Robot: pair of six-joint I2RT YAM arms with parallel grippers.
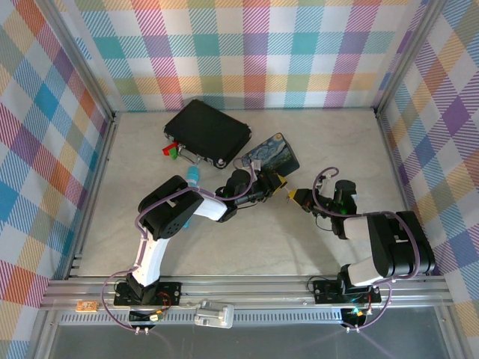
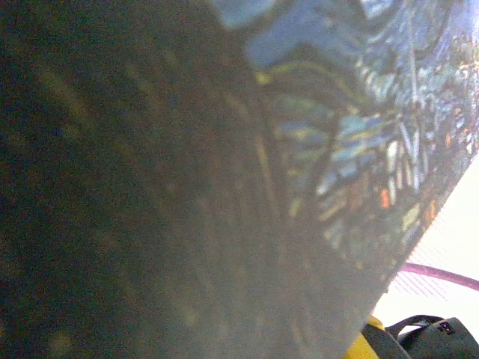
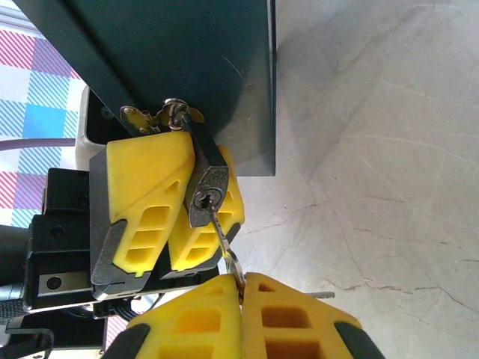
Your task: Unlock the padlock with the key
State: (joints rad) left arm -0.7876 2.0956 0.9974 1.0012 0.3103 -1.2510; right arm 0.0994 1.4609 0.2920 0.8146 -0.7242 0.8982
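Padlock (image 3: 203, 187) sits clamped between the yellow fingers of the left gripper (image 3: 191, 161), its shackle toward 12 o'clock, tight against the starry-night tin (image 3: 187, 60). Key (image 3: 221, 238), pinched in the closed right gripper (image 3: 241, 288), meets the keyway from 5 o'clock. Seen from above, a black case (image 1: 207, 133) lies at the padlock's 10 o'clock and a light-blue stick (image 1: 193, 176) at 9 o'clock

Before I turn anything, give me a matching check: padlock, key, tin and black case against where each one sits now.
1. padlock
2. key
3. tin
4. black case

A. farthest back, no gripper on it
B. between the jaws of the right gripper, tip in the keyhole
C. between the jaws of the left gripper
D. its hasp carries the shackle

Pairs: 1-C, 2-B, 3-D, 4-A
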